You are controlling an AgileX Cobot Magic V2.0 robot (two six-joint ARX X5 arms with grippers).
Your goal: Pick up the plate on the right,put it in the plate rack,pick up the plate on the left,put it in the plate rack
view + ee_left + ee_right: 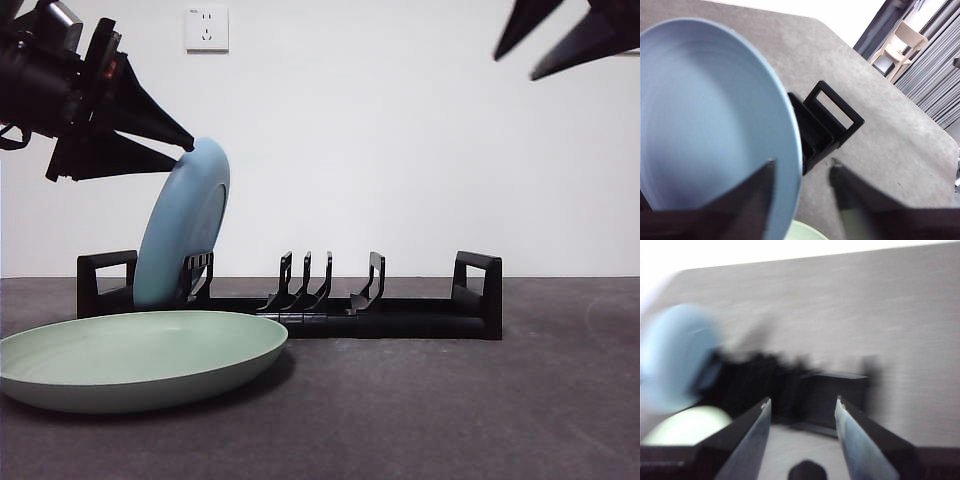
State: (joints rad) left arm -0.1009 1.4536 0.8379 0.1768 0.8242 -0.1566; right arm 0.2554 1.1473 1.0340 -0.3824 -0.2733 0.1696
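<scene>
At the plate rack's [300, 310] left end, left gripper's [190, 145] parted jaws straddle the tilted blue plate's [185, 225] rim.

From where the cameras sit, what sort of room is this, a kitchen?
More likely a lab or test room than a kitchen: a bare white wall with one socket, a plain grey table, and a spare chair by grey shutters.

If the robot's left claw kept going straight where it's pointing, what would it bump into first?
The left gripper would likely meet the round pale blue plate first: its fingers already straddle that plate's rim. Just beyond lies the long black plastic plate rack, though depth is hard to judge.
</scene>
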